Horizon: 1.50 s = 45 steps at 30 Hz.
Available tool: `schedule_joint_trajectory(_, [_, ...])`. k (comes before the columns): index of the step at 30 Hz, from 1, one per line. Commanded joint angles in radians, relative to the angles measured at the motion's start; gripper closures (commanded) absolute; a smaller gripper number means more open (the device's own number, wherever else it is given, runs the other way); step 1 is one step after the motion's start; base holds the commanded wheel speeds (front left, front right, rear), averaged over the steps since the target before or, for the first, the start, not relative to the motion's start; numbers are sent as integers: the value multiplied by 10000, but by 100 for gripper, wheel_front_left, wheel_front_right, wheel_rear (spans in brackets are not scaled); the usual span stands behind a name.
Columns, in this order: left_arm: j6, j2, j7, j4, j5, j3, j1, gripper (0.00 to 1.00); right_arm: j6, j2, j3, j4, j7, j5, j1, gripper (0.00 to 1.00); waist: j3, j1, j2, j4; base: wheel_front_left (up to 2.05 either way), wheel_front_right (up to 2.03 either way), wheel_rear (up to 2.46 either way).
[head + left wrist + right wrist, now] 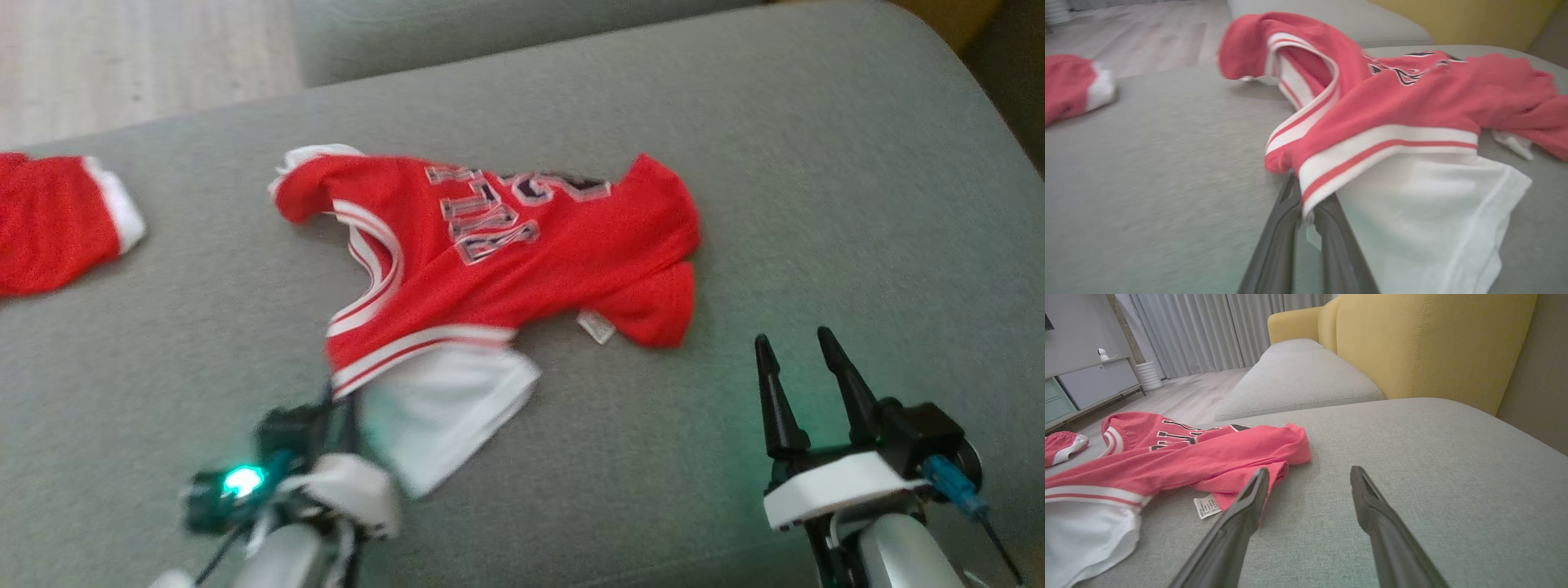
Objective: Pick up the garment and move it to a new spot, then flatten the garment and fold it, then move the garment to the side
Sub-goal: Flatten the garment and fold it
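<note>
The garment (506,245) is a red jersey with white and red striped trim, dark lettering and a white sleeve, lying crumpled on the grey sofa cushion (816,163). My left gripper (343,396) is shut on its striped edge at the near left, and the cloth rises there. In the left wrist view the two fingers (1282,228) pinch the trim of the garment (1412,102). My right gripper (796,339) stands open to the right of the garment, apart from it. In the right wrist view the right gripper (1309,471) is open just past the garment's (1208,457) right end.
A second red and white piece of clothing (49,220) lies at the cushion's far left. Another grey cushion (1298,379) and a yellow backrest (1433,347) lie beyond. Pale wooden floor (122,57) borders the cushion's far left edge.
</note>
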Motion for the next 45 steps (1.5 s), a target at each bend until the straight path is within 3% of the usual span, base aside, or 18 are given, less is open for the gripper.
schedule_joint_trajectory(1, [198,427,-129,-497,-128,613,39,100,39,-52,155,-234,-109,-85,-57,0,-301,1,0,393,0,0,0])
schedule_joint_trajectory(9, [786,1666,233,-1770,-568,1691,970,100,39,-52,56,-179,-109,-164,16,0,-407,1,0,867,0,0,0])
schedule_joint_trajectory(17, [1207,2141,724,-2814,-688,2035,1417,100,39,-52,-7,-142,-109,-273,-59,0,-233,1,0,877,0,0,0])
schedule_joint_trajectory(18, [1238,2167,745,-2890,-695,2053,1462,76,39,-52,-38,-132,-109,-287,-65,0,-224,1,0,863,0,0,0])
schedule_joint_trajectory(19, [1261,2176,754,-2949,-701,2054,1504,69,39,-52,-69,-122,-109,-301,-69,0,-221,1,0,850,0,0,0])
schedule_joint_trajectory(20, [1274,2143,747,-3031,-715,2016,1570,51,39,-52,-129,-92,-109,-321,-70,0,-232,1,0,822,0,0,0])
schedule_joint_trajectory(21, [1271,2114,729,-3056,-724,1991,1592,10,39,-52,-154,-76,-109,-330,-70,0,-245,1,0,811,0,0,0])
schedule_joint_trajectory(22, [1268,2080,713,-3068,-737,1966,1610,0,39,-52,-178,-61,-109,-336,-69,0,-263,1,0,801,0,0,0])
schedule_joint_trajectory(37, [1012,1512,-241,-3465,-970,1657,2107,0,39,-52,-493,-7,-109,-391,143,0,-898,1,0,973,0,0,0])
schedule_joint_trajectory(45, [538,1086,-895,-3276,-1252,1303,2705,0,39,-52,-563,-65,-109,-397,386,0,-1375,1,0,1317,0,0,0])
